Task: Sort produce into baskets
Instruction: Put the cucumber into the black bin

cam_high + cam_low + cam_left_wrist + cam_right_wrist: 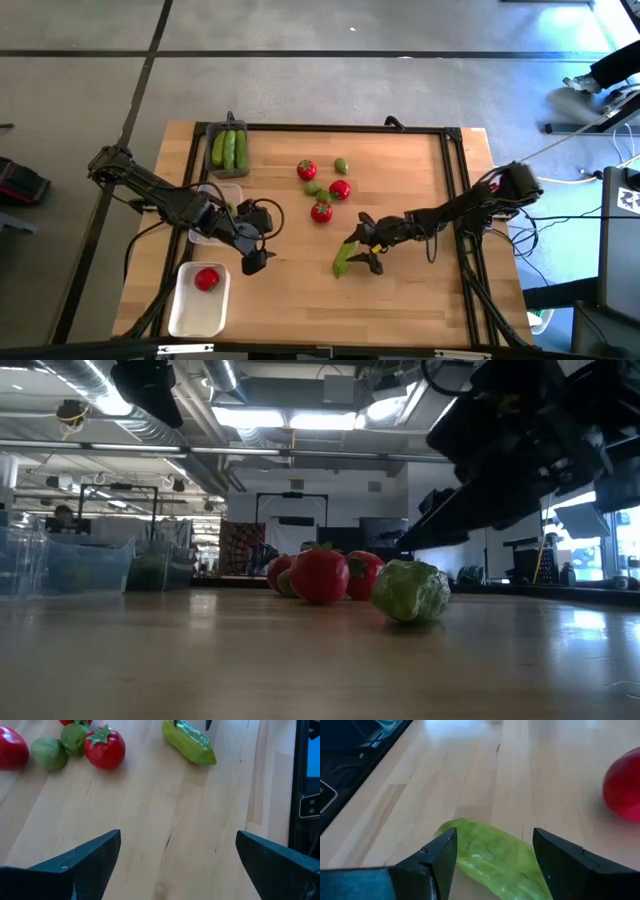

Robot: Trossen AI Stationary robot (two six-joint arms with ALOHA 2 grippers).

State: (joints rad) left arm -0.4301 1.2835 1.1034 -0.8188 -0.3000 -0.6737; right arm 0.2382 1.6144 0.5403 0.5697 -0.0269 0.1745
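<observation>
A light-green cucumber (343,260) lies on the table near its middle front; it also shows in the right wrist view (490,857) and the low view (410,592). My right gripper (362,252) is open and low over it, one finger on each side of it (495,837). My left gripper (254,263) is open and empty (178,845), to the cucumber's left, near the white tray (190,315), which holds one tomato (207,278). Three tomatoes (321,211) and three green fruits (314,187) lie mid-table. The dark grey tray (213,130) holds three cucumbers (229,149).
The clear tray (233,188) sits between the grey and white trays, partly under my left arm, with something green in it. A black frame (455,180) runs along the table's far and right edges. Bare wood lies between the two grippers and along the front edge.
</observation>
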